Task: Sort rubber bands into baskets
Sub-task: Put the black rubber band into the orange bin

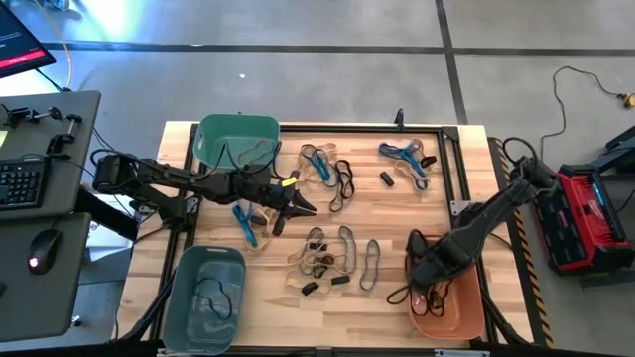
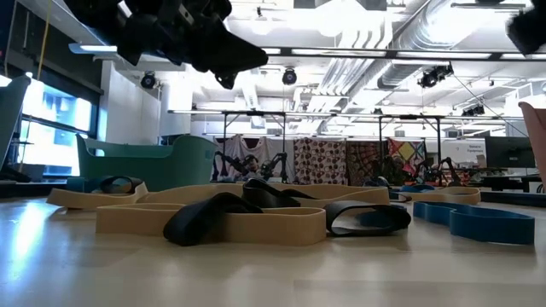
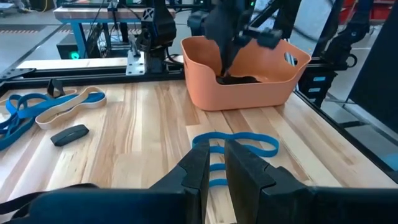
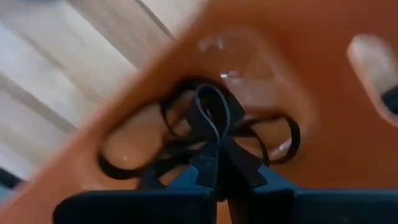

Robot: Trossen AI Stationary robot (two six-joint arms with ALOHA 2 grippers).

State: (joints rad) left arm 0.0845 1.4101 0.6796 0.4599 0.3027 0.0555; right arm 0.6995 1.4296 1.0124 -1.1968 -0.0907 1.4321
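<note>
Jaws: right gripper point(image 4: 214, 163) clamped on a black rubber band point(image 4: 211, 118) down inside the orange basket point(image 1: 451, 312), near right corner. Left gripper point(image 3: 214, 163) nearly closed, holding nothing, over mid-table beside a blue band point(image 3: 239, 144). Loose bands point(image 1: 332, 260) scattered mid-table.

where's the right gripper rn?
In the high view the right gripper is at the table's near right corner, down inside the orange basket. Its wrist view shows it shut on a black rubber band.
</note>
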